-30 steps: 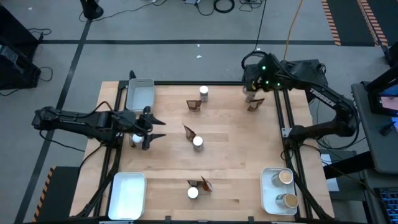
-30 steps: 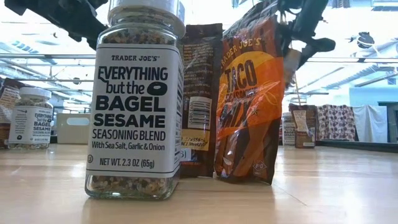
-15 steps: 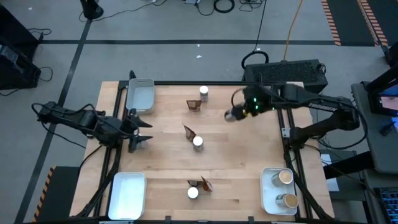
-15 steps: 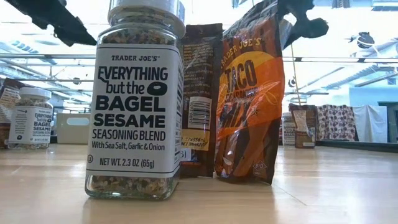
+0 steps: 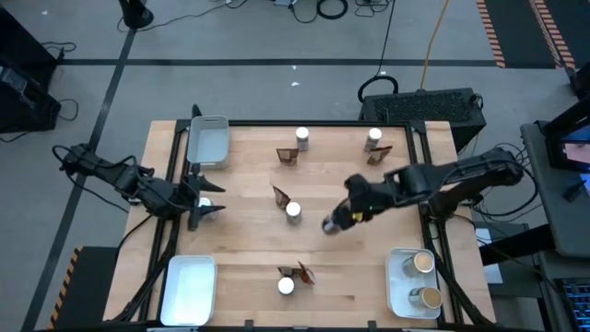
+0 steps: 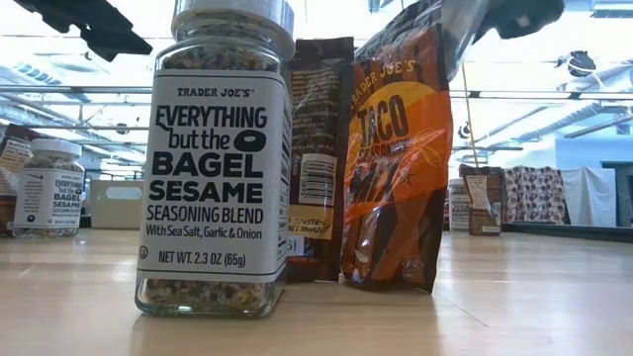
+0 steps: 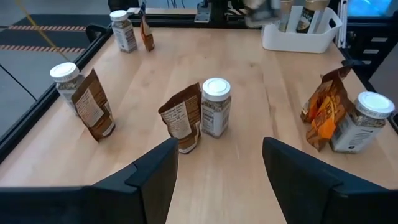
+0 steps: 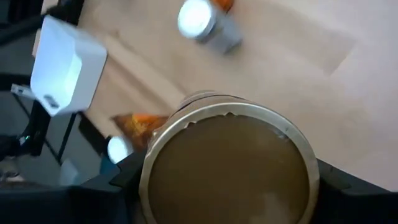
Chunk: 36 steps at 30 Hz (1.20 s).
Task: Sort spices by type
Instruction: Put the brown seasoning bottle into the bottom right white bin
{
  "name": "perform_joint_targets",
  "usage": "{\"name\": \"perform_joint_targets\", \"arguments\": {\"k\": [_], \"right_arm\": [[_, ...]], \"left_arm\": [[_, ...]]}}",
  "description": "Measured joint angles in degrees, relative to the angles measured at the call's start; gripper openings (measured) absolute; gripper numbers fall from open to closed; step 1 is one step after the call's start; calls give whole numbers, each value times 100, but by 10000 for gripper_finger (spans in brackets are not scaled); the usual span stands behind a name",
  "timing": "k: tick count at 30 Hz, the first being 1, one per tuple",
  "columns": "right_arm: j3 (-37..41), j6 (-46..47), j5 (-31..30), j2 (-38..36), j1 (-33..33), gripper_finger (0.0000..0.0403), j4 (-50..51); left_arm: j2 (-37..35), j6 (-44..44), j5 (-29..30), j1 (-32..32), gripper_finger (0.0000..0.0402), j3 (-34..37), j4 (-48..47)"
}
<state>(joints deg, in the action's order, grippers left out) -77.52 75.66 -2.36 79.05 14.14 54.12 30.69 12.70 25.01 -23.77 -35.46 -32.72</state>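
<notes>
White-lidded jars stand on their bases on the wooden table, each beside a dark brown sachet standing on its lower edge: middle jar (image 5: pixel 293 211), near jar (image 5: pixel 286 286), far jar (image 5: pixel 301 138), far-right jar (image 5: pixel 373 138). One more white-lidded jar (image 5: pixel 204 203) stands at the left edge. My left gripper (image 5: pixel 215 199) hovers open above it, nothing between its fingers in its wrist view (image 7: pixel 219 146). My right gripper (image 5: pixel 334 223) is over the table's middle right, shut on a tan-lidded jar (image 8: pixel 227 171). My right gripper pinches the tan-lidded jar between its two fingers (image 8: pixel 124 180) at the jar's upper end, by the lid's rim (image 8: pixel 155 168). It comes from above, pointing down. The jar is lifted clear of the table, its lid facing the wrist camera. The lid hides the body.
A white tray (image 5: pixel 412 297) at the near right corner holds two tan-lidded jars. There is a white tray (image 5: pixel 189 288) at the near left corner and another (image 5: pixel 207 138) at the far left corner. Bare wood lies between the right gripper and the near right tray.
My right gripper has swept from the table's far right corner toward the near edge, out over the table's middle right. My left gripper has drawn back toward the left edge and risen. The jars and sachets on the table have stayed put.
</notes>
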Motion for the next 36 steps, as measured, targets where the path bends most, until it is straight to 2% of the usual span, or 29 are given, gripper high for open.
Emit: {"name": "perform_joint_targets", "arguments": {"k": [8,19,28,36], "right_arm": [[0,1220,423,429,813,254,-125],[-2,3455,344,521,2294,254,124],[-2,5264,224,528,3574,254,1338],[-2,5877,223,605,4093,254,1994]], "left_arm": [[198,-163,43,0,237,0,192],[219,-263,50,0,237,0,237],[219,-270,55,0,237,0,233],[230,-298,59,0,237,0,266]]}}
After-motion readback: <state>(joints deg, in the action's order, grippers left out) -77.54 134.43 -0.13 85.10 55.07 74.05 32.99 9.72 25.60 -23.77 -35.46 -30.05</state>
